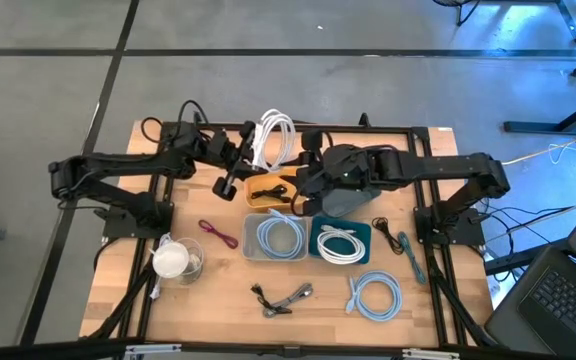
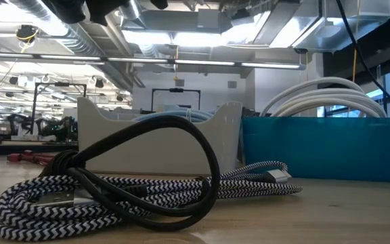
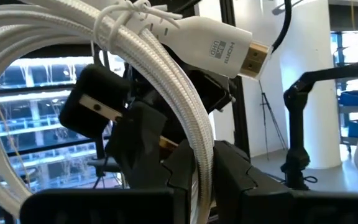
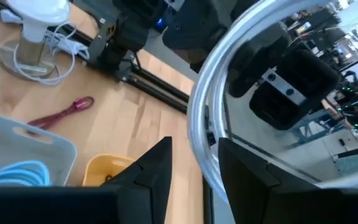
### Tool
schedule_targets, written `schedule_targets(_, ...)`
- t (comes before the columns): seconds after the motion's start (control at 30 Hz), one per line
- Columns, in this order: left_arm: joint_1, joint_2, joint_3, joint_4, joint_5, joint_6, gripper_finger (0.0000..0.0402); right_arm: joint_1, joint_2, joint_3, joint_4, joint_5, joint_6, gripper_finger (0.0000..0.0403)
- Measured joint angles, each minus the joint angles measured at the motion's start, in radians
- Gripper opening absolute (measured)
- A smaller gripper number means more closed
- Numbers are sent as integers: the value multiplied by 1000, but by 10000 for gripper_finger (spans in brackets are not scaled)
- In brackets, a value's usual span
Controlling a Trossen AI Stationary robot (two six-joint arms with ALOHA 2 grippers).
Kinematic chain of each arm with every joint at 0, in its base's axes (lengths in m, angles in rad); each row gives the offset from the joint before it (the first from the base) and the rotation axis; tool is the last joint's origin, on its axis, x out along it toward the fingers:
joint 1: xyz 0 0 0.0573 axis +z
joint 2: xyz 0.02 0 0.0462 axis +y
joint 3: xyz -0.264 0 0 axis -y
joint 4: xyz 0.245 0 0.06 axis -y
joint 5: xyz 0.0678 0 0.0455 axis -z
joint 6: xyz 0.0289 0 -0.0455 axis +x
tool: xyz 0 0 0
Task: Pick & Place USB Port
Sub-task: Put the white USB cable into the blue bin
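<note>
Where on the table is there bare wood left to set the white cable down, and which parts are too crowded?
Bare wood lies between the purple cable and the black-and-grey cable, and at the near left corner below the white charger. The middle is crowded: yellow bin, grey bin, teal bin. The light-blue coil fills the near right.

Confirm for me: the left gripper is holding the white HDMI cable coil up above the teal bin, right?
Not quite. The left gripper does hold the white HDMI cable coil, but at the table's far edge beyond the yellow bin, not above the teal bin. The high view shows this.
</note>
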Motion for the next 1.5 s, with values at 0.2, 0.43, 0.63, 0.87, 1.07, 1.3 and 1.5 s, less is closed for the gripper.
schedule_targets(0.2, -10, 13, 0, 3, -3, 0, 28, 0, 10, 1, 39, 0, -4, 133)
schedule_targets(0.43, -46, 13, 25, 2, 2, 9, 28, -1, 45, 1, 103, 0, -6, 133)
schedule_targets(0.63, -56, 15, 39, -14, 22, 23, 28, 0, 56, 1, 128, 20, -4, 84)
schedule_targets(0.87, -55, 15, 39, -14, -23, -26, 60, 1, 53, 6, 105, 83, 0, 34)
schedule_targets(1.07, -36, 11, 38, -57, -39, -68, 171, 28, 39, 8, -12, 366, 2, 34)
schedule_targets(1.3, 22, -35, 37, -154, 16, -87, 258, 67, -46, 11, -530, 385, 470, 34)
schedule_targets(1.5, 59, -59, 38, -153, 7, -64, 269, 137, -70, 10, -828, 192, 821, 34)
